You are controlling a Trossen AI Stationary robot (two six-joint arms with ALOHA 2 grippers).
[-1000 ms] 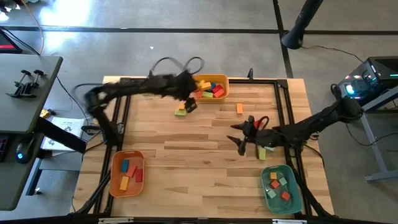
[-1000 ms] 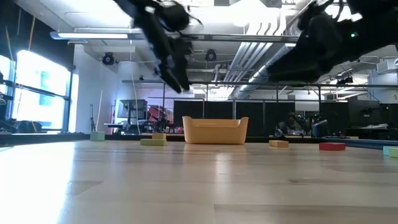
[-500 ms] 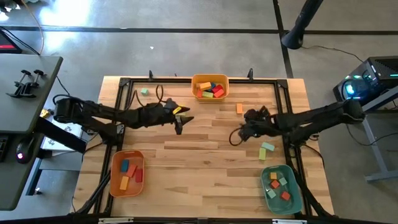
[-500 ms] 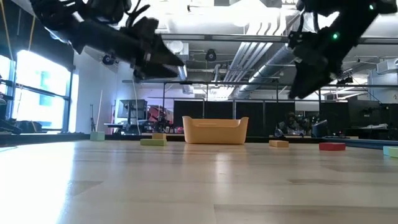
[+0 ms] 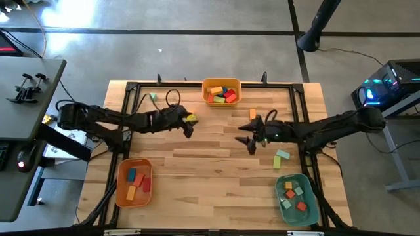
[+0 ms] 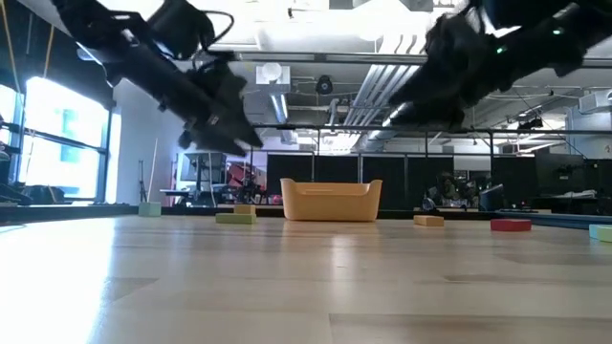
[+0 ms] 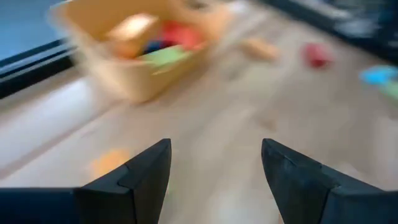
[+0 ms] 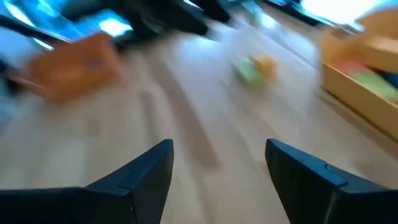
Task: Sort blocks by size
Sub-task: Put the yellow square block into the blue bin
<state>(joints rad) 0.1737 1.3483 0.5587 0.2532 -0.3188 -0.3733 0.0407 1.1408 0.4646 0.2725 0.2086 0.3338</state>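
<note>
Several blocks lie in the orange bin (image 5: pixel 221 90) at the table's far edge. A yellow and a green block (image 5: pixel 191 118) lie together on the wood. An orange block (image 5: pixel 252 114) and a pale green block (image 5: pixel 282 156) lie on the right. My left gripper (image 5: pixel 188 130) hovers just near of the yellow and green pair, open and empty (image 7: pixel 214 146). My right gripper (image 5: pixel 245 144) hovers mid-table near the orange block, open and empty (image 8: pixel 217 146).
An orange bin (image 5: pixel 134 181) with several blocks stands at the near left. A teal bin (image 5: pixel 294 196) with several blocks stands at the near right. A small teal block (image 5: pixel 152 96) lies far left. A black frame (image 5: pixel 298 111) rims the table.
My left gripper has swung from beside the far orange bin toward the table's near edge and a little left, stopping by the yellow and green blocks. My right gripper has drifted a little toward the table's left and turned about. No block has moved.
</note>
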